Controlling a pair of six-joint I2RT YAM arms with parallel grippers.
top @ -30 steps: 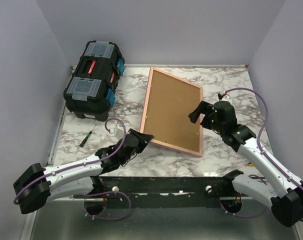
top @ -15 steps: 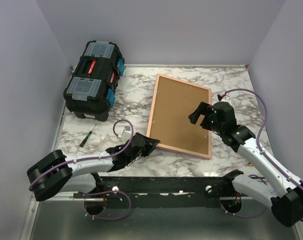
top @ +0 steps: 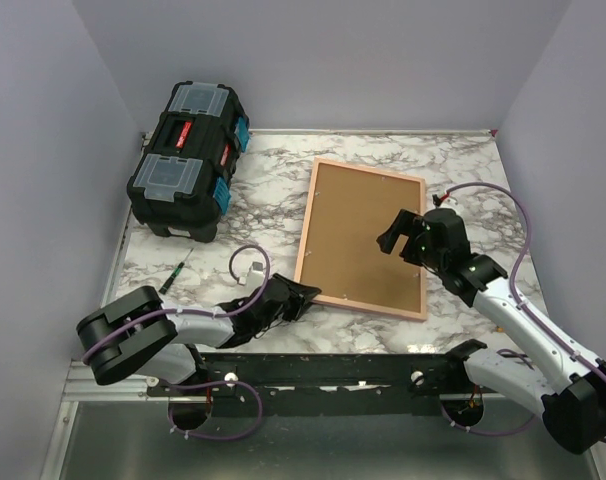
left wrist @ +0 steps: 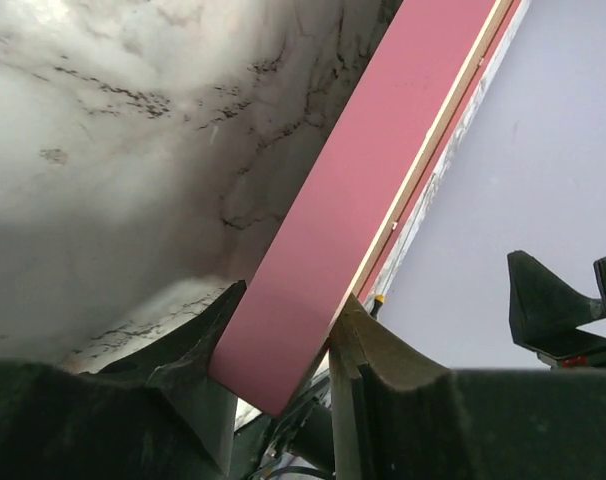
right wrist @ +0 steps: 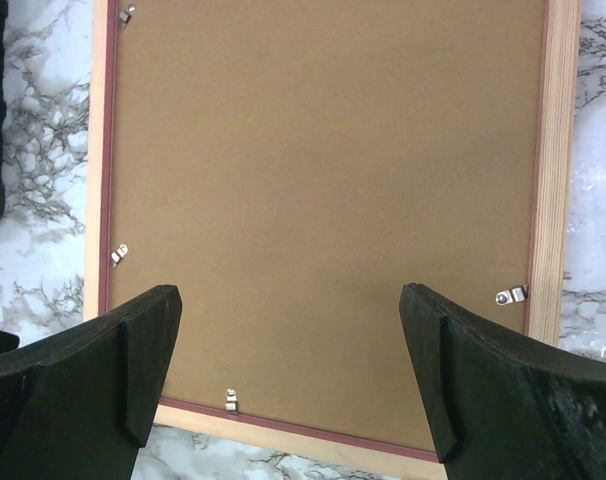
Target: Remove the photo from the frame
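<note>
Now, the frame (top: 363, 232) rests cork back up near the middle of the marble desk (top: 463, 160), the left fingers (left wrist: 198, 350) clamped on its 7 o'clock corner, the right fingers (right wrist: 103, 370) spread wide above the cork, a black toolbox (top: 188, 160) at 10 o'clock.

Pink frame (top: 348, 230) cork-brown back up, small metal clips along inner edge.

1. I see the overhead view evenly lit and sharp — only soft shadows.
2. Left wrist: the table (left wrist: 93, 130) glares white, blurred close up.
3. Right wrist: the frame (right wrist: 323, 200) looks crisp and flatly lit from edge to edge.
</note>
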